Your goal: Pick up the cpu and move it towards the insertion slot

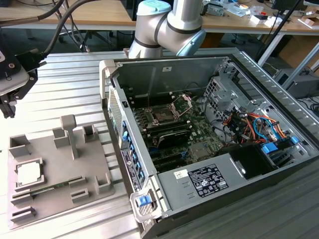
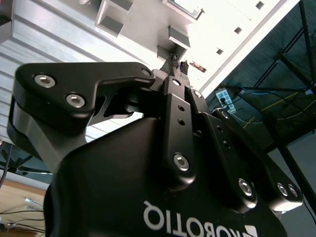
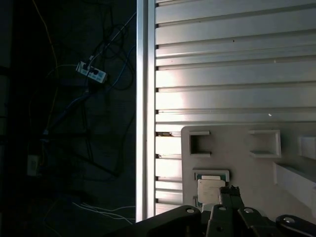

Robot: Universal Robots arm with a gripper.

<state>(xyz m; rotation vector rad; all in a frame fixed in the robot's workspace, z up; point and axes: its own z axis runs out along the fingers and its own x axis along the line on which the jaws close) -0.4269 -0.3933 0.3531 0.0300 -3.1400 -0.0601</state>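
Note:
The cpu (image 1: 28,173) lies flat in a square pocket of the grey plastic tray (image 1: 89,164) at the exterior view's left, its silvery-white top up. My gripper (image 1: 6,107) hangs well above the tray's far end, apart from the chip. In the first wrist view the cpu (image 3: 211,190) sits in its pocket just beside my black fingertips (image 3: 231,190). In the second wrist view the fingers (image 2: 178,94) meet at their tips with nothing between them. The insertion slot (image 1: 162,115) is the dark square socket with a raised metal bracket inside the open computer case (image 1: 209,129).
The tray and case rest on a slatted aluminium table (image 1: 65,84). Upright posts (image 1: 70,132) rise from the tray. A long green board (image 1: 45,188) lies in a tray groove. Past the table edge (image 3: 145,98) are floor cables and a power strip (image 3: 91,73).

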